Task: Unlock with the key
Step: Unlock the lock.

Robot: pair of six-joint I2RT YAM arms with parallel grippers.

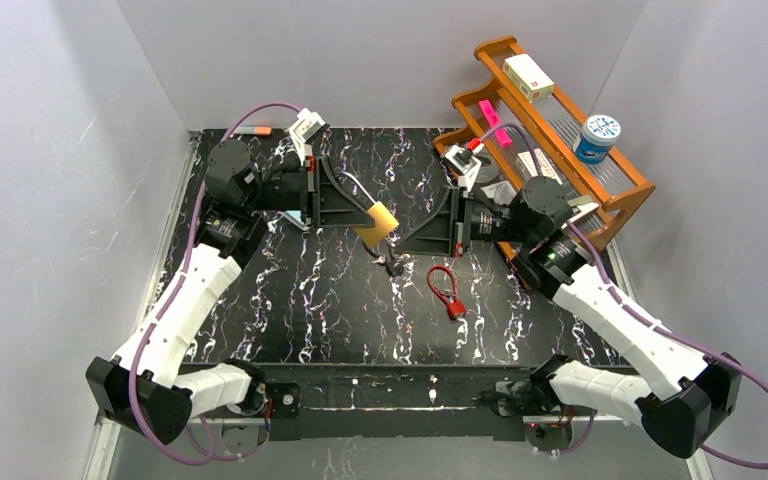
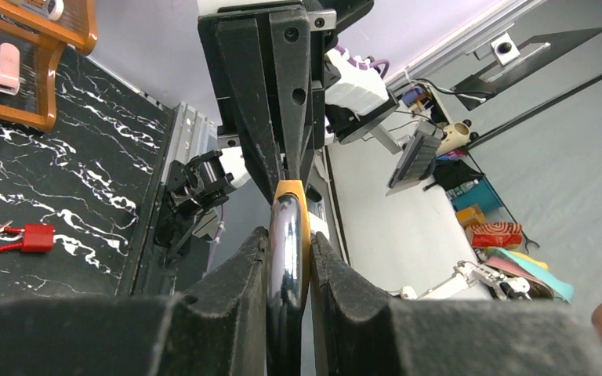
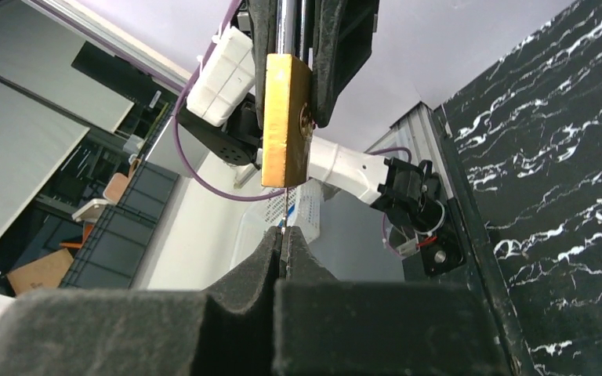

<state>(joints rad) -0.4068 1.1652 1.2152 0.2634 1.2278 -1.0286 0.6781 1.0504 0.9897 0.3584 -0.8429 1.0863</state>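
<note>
We are looking at a brass padlock (image 1: 378, 222) hanging in the air above the middle of the counter (image 1: 290, 290), body pointing toward the right arm. Its chrome shackle (image 2: 286, 258) is sitting pinched between the fingers of the left gripper (image 2: 288, 243), which is closing narrowly around it.

Opposite, the right gripper (image 3: 284, 233) is clamping a thin key (image 3: 286, 205) seen edge-on, jaws pressed almost together. The key's tip is reaching the bottom face of the padlock body. We cannot tell whether it is seated in the keyway. Something small and dark, probably a lock, is lying on the counter below the two grippers.

We are judging the padlock as dense, rigid and smooth. The polished shackle is likely to slip or swivel under torque, so a hold that also braces the flat brass sides would resist turning better. The key is light, stiff and thin, so we are wanting it held by the bow, square to the keyway, to avoid bending or twisting out.

Further out, a red cable loop (image 1: 445, 290) with a red block is lying on the counter near the right arm, apart from the padlock. A wooden rack (image 1: 620, 200) is standing at the far right edge.
</note>
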